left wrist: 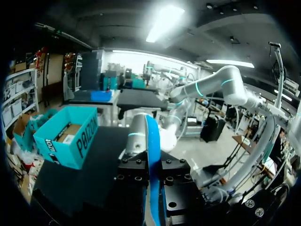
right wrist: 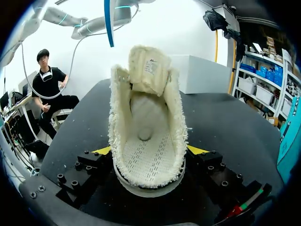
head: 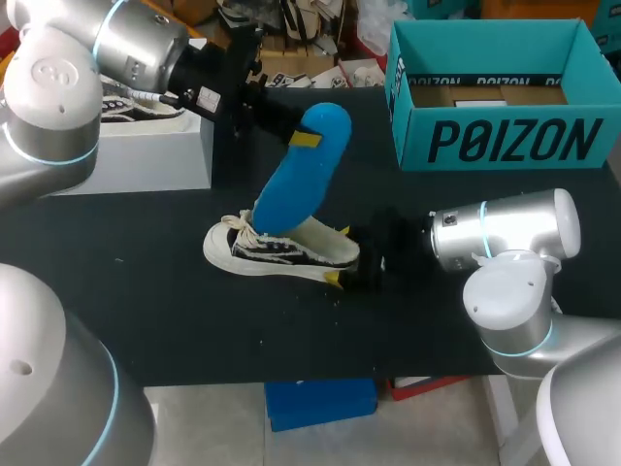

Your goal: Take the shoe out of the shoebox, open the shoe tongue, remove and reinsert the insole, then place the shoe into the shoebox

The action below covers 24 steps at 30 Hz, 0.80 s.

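Your shoe lies on its sole in the middle of the black table, a white low-top with dark patterning and white laces, toe toward your left arm's side and heel toward your right. From the right wrist view you look straight into its opening: fleecy cream lining, the tongue folded up and forward, and a bare perforated footbed. The blue insole is out of the shoe and held in the air above it, tilted, its upper end toward the far side of the table and its lower end over the laces. The right wrist view shows a gap between that lower end and the tongue. Your left gripper pinches the insole near its upper end, fingers nearly together with only the insole's thickness between them. In the left wrist view the insole runs edge-on between the finger blocks. Your right gripper stands wide, one yellow tip pressed to each side of the heel, clamping the shoe. Your left arm reaches in from the far left corner, above a white box. Your right arm lies low and level over the table, wrist pointing left. The teal shoebox stands open at the far right, well apart from the shoe.
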Each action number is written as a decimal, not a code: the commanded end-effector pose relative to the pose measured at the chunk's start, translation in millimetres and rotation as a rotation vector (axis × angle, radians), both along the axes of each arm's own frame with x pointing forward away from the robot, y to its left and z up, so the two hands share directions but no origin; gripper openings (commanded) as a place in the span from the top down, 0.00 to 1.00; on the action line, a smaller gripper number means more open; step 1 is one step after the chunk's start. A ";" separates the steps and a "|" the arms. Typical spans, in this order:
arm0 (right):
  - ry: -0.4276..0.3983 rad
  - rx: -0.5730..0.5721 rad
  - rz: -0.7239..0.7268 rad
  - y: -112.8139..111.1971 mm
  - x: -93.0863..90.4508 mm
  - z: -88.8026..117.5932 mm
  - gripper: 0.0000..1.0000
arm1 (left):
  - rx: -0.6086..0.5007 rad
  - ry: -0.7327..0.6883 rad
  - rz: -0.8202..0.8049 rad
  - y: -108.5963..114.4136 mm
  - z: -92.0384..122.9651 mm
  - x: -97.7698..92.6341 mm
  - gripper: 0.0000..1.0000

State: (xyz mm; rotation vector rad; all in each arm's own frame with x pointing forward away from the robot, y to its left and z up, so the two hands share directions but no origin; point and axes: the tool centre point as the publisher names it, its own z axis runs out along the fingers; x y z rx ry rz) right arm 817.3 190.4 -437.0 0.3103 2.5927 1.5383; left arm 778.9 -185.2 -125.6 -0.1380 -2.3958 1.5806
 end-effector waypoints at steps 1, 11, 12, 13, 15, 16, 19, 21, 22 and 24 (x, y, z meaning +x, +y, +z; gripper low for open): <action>0.001 -0.002 -0.002 2.1 -0.5 -2.6 1.00 | 0.000 -0.002 0.001 -1.0 -1.2 0.1 1.00; 0.001 -0.002 -0.002 2.1 -0.5 -2.6 1.00 | -0.196 0.335 0.253 -9.4 31.8 6.0 1.00; 0.001 -0.002 -0.002 2.1 -0.5 -2.6 1.00 | -0.208 0.348 0.274 -9.2 35.7 7.8 1.00; 0.001 -0.002 -0.002 2.1 -0.5 -2.6 1.00 | -0.228 0.359 0.290 -8.9 40.6 9.6 1.00; 0.001 -0.002 -0.002 2.1 -0.5 -2.6 1.00 | -0.268 0.407 0.329 -8.0 52.1 11.9 1.00; 0.001 -0.002 -0.002 2.1 -0.5 -2.6 1.00 | -0.289 0.411 0.339 -7.5 58.0 12.6 1.00; 0.001 -0.002 -0.002 2.1 -0.5 -2.6 1.00 | -0.345 0.433 0.347 -5.9 75.6 11.7 1.00; 0.001 -0.002 -0.002 2.1 -0.5 -2.6 1.00 | -0.377 0.442 0.345 -5.0 86.4 10.3 1.00; 0.001 -0.002 -0.002 2.1 -0.5 -2.6 1.00 | -0.390 0.447 0.342 -4.6 91.5 9.2 1.00; 0.001 -0.002 -0.002 2.1 -0.5 -2.6 1.00 | -0.418 0.444 0.341 -4.1 101.2 7.1 1.00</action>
